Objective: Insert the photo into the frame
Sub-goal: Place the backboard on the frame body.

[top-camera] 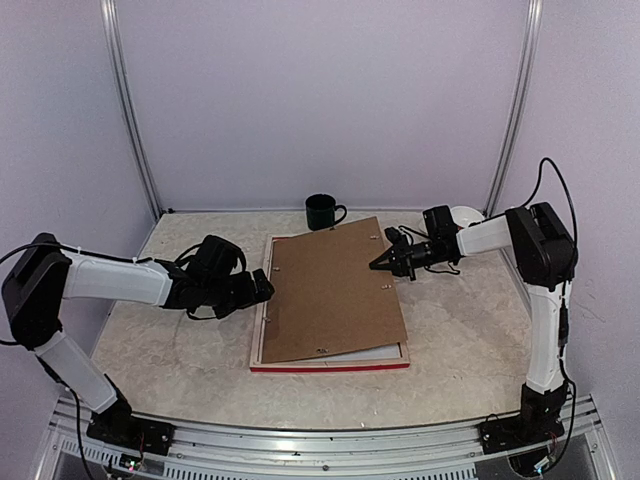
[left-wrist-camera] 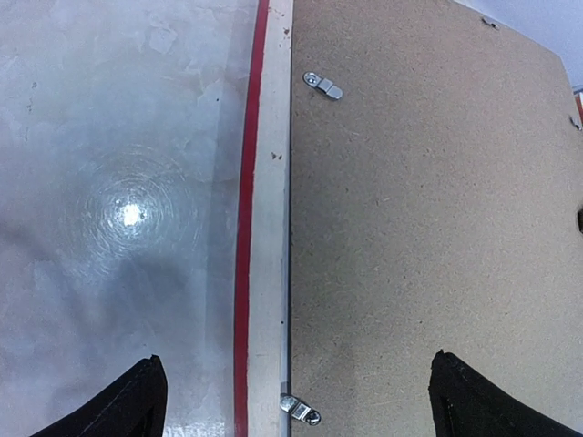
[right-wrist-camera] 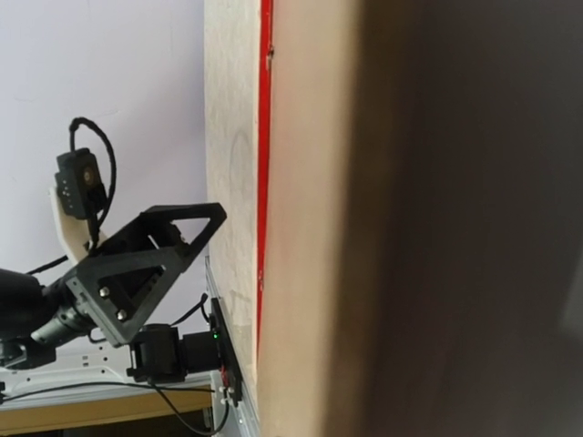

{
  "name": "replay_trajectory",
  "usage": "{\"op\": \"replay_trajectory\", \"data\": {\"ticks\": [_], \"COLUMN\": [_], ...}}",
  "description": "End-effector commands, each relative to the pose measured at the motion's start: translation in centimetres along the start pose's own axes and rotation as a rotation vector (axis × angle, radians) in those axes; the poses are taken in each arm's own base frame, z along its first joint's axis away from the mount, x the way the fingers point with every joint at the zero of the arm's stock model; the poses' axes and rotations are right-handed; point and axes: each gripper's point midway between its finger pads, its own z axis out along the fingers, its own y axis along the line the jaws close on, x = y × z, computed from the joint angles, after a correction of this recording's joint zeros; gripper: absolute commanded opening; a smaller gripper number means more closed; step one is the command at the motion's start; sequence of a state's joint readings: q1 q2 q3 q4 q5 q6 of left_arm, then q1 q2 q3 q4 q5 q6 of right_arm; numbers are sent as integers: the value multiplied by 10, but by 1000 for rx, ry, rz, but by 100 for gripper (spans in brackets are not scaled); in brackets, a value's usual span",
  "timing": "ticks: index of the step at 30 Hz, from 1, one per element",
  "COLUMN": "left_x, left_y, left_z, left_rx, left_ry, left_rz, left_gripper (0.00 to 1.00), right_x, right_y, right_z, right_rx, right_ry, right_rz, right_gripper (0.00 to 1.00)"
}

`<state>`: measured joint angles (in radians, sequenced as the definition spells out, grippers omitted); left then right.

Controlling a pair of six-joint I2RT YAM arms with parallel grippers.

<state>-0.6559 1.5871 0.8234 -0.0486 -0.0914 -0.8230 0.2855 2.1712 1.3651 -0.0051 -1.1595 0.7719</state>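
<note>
L gripper (top-camera: 262,290) hovers at the frame (top-camera: 330,367), over its left rail. Its fingers (left-wrist-camera: 127,405) are wide apart, straddling the rail and the edge of the brown backing board (top-camera: 335,290). Frame lies face-down w/ board askew on top. R gripper (top-camera: 380,266), fingers together, is at frame's right side by board edge; contact unclear. Mug (top-camera: 322,211) sits beyond frame's far edge.

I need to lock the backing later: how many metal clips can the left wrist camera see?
4, two along the board's edge by the frame: upper clip near the view's top, lower clip at the bottom; two more at the board's far side. Others may lie outside this view.
</note>
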Motion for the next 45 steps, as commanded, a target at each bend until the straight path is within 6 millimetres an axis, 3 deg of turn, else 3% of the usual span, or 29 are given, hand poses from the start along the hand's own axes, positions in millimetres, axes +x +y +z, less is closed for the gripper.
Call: {"op": "replay_trajectory", "data": {"ticks": [1, 14, 22, 27, 33, 36, 45], "left_x": [0, 21, 21, 24, 31, 32, 31], "left_y": [-18, -33, -36, -37, -36, -35, -36], "left_z": [-2, 15, 15, 17, 20, 21, 21], "left_rx": [72, 118, 126, 135, 139, 137, 145], "left_ry": [6, 83, 84, 93, 111, 113, 108], "left_rz": [-2, 17, 22, 18, 16, 16, 8], "left_gripper": [99, 99, 99, 99, 99, 99, 99], "right_x": [-13, -19, -16, -12, -10, -11, -10], "right_y": [-18, -20, -30, -36, -41, -37, -23], "right_z": [2, 4, 10, 16, 18, 13, 1], "right_rx": [39, 19, 62, 101, 179, 220, 327], "right_ry": [-61, -104, -90, -81, -72, -80, -95], "right_rz": [-62, -94, -90, -85, -77, -92, -129], "right_gripper": [0, 0, 1, 10, 38, 46, 50]}}
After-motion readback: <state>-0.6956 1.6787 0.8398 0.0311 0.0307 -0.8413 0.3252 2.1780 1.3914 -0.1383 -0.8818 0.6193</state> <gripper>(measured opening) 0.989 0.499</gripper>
